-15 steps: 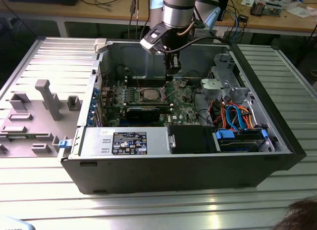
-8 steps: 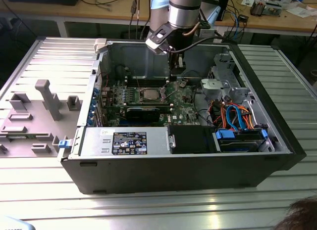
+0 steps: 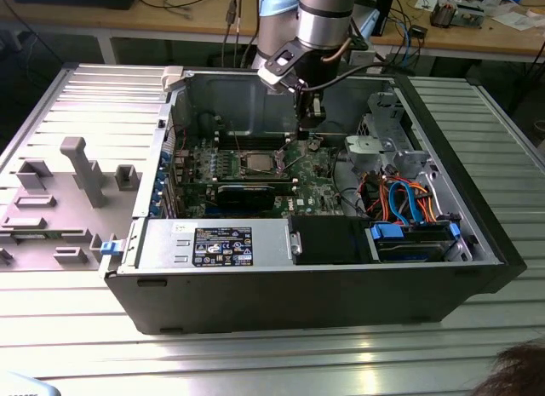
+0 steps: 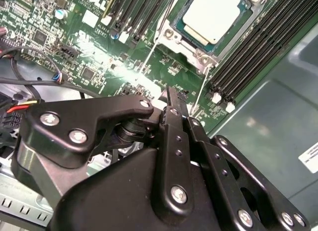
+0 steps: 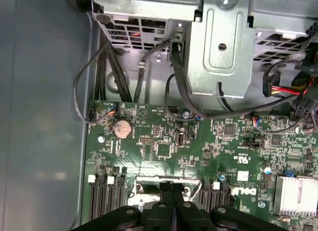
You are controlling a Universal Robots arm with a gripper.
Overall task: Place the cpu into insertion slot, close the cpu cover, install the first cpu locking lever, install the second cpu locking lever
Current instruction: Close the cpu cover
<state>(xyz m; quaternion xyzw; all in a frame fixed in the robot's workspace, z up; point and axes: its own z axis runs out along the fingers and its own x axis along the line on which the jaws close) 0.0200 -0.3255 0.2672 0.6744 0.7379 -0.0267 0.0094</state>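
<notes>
Gripper point(image 3: 312, 115) over open computer case point(image 3: 341, 294), cpu point(image 3: 255, 163) seated

Item: one black gripper on a grey arm, hanging inside the case above the green board point(image 5: 164, 136). It is just to the exterior view's right of the cpu and slightly farther back. Jaws: drawn fully together. In the first wrist view the two fingers point(image 5: 166, 193) meet along one seam with nothing visible between them, and the second wrist view shows them point(image 4: 171, 109) as a single closed blade.

Item: cpu point(image 4: 211, 15), silvery top facing up, lying flat in the insertion slot point(image 4: 203, 57) and apart from the gripper. A grey metal frame surrounds it; whether this frame is latched cannot be told.

Item: two thin wire rods point(image 4: 149, 54) running out from the frame's corners across the board.

Item: long black memory slots point(image 4: 248, 52) on both sides of the socket.

Also present: a coin battery point(image 5: 121, 127) and a metal drive cage point(image 5: 223, 47) with dark cables. Blue and orange cables point(image 3: 400, 200) lie at the exterior view's right. The case rests on a ribbed metal table point(image 3: 255, 353). A grey fixture tray point(image 3: 60, 192) lies at the exterior view's left.
</notes>
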